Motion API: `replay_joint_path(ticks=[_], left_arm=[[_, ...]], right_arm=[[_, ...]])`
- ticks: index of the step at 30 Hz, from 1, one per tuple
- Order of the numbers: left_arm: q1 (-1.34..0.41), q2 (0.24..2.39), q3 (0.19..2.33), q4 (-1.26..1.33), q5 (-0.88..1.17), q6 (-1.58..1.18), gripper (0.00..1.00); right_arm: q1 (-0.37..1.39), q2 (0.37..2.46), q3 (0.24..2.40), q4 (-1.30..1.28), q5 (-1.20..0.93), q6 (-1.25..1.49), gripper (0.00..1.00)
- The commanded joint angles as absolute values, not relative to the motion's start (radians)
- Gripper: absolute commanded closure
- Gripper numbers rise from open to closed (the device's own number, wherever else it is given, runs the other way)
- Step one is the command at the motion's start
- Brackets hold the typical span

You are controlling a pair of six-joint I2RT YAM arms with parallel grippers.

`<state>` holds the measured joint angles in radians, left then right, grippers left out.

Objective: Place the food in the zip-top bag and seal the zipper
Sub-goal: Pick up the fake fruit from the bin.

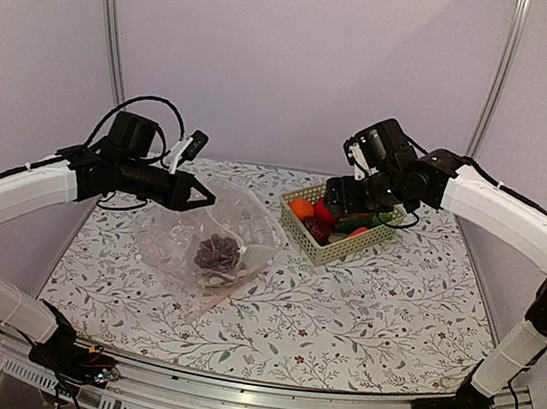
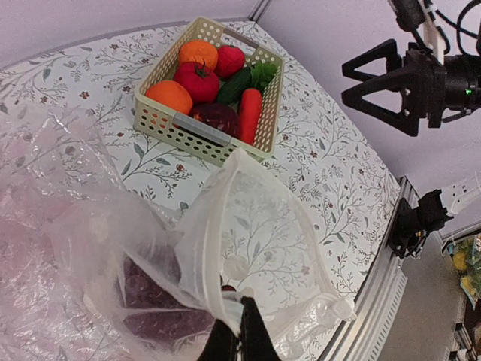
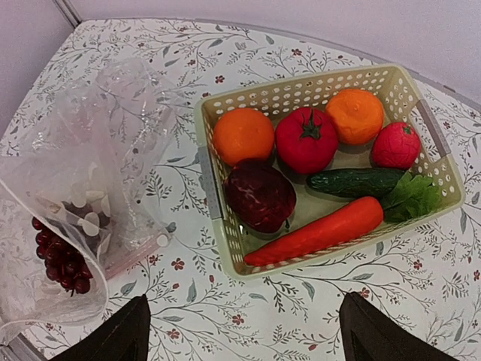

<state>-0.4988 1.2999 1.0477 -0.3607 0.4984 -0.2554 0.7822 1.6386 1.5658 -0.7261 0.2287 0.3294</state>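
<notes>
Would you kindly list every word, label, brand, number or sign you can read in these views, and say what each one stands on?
None: no readable text shows in any view.
The bag bears only white dots, no lettering.
The tablecloth bears only a floral print.
The basket carries no label that can be seen.
</notes>
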Motion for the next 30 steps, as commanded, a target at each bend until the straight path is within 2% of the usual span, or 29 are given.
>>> replay_joint_path(ticks=[1, 15, 30], left_arm=[[-0.480, 1.278, 1.037, -0.356, 0.483, -0.256, 1.00], [-0.476, 1.290, 1.039, -0.358, 0.500, -0.261, 1.00], [-0.476, 1.311, 1.040, -0.353, 0.517, -0.268, 1.00]], right_arm=[[0.730, 1.726, 1.606, -0.774, 0.181, 0.262, 0.13], [0.630, 2.043, 1.780, -0.773, 0.065, 0.199, 0.14], [0.611, 2.204, 1.857, -0.757, 0.012, 0.197, 0.09]])
